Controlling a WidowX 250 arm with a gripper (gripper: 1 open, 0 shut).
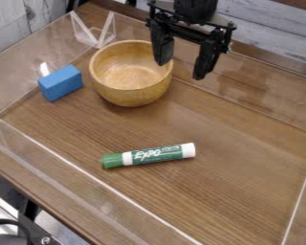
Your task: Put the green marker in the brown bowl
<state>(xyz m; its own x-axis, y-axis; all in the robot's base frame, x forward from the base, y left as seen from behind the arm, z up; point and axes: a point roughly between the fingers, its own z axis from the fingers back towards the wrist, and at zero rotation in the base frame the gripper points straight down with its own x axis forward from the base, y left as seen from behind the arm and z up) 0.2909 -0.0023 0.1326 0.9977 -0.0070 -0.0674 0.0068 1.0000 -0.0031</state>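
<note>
The green marker lies flat on the wooden table toward the front, its green barrel reading Expo and its dark green cap pointing left. Behind it stands the brown bowl, round and light wood, with nothing visible inside. My gripper hangs at the back, just right of the bowl's rim, with its black fingers spread apart and nothing between them. It is well behind the marker and above the table.
A small blue block sits left of the bowl. Clear plastic walls ring the table surface, with a clear angled piece behind the bowl.
</note>
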